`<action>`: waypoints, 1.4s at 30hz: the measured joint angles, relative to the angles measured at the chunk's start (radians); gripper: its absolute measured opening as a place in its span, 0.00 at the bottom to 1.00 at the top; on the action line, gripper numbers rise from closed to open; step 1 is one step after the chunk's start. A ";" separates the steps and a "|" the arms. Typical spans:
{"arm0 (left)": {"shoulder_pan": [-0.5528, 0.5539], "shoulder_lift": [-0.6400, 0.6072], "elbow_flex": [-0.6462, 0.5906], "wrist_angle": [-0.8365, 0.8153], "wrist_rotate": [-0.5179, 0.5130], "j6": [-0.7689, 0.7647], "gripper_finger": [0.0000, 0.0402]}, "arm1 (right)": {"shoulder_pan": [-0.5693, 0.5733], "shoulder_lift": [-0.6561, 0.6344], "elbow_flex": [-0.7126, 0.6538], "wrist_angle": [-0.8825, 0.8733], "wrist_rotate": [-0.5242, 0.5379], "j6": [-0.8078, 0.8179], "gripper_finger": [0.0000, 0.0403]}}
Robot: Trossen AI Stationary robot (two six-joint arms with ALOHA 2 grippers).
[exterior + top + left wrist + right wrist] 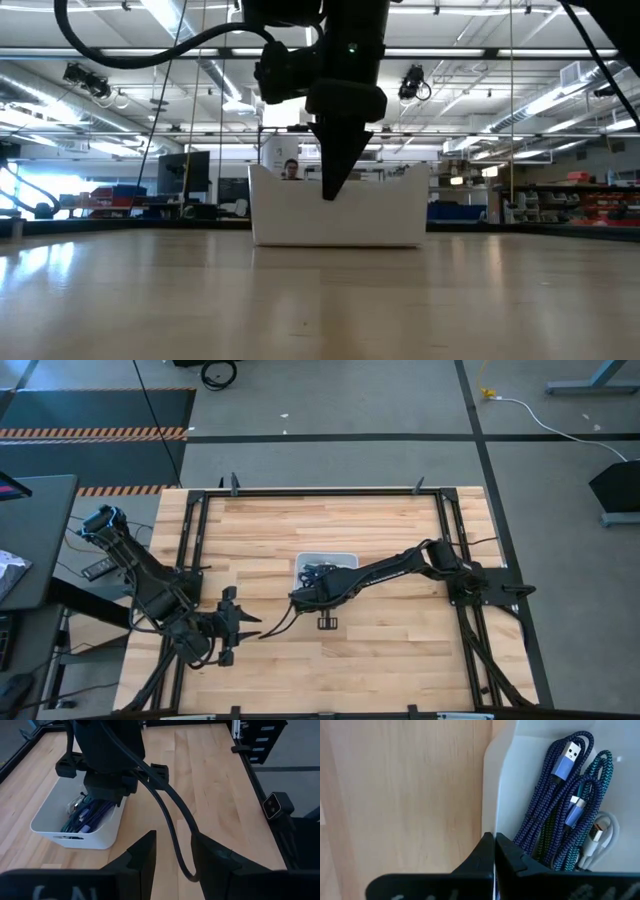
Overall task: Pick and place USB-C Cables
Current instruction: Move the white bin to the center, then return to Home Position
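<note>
Cables (555,805) lie bundled inside the white tray (345,557) at bench centre; right gripper (494,842), fingers closed, grips the tray rim; left gripper (172,850) waits parted near the bench's front-left corner.

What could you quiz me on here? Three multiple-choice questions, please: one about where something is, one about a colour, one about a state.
1. Where are the cables?
A. spread on the table
B. inside the white tray
C. on the floor

2. What colour is the cable with the flat plug showing in the right wrist view?
A. orange
B. purple
C. black

3. How are the right gripper's fingers?
A. closed on the tray's wall
B. spread wide
C. holding a cable

Answers:
1 B, they lie bundled within its walls.
2 B, purple braid leads to the plug.
3 A, the fingers meet at the tray's edge.

The left gripper waits open, off to the side.
</note>
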 joint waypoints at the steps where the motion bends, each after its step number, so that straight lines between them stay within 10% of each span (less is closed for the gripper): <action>1: 0.000 0.000 0.000 0.000 0.000 0.000 0.32 | -0.001 0.000 0.000 0.000 0.000 -0.001 0.01; 42: 0.027 0.000 0.000 0.008 -0.107 0.010 0.32 | 0.031 -0.112 0.001 0.025 0.007 -0.012 0.26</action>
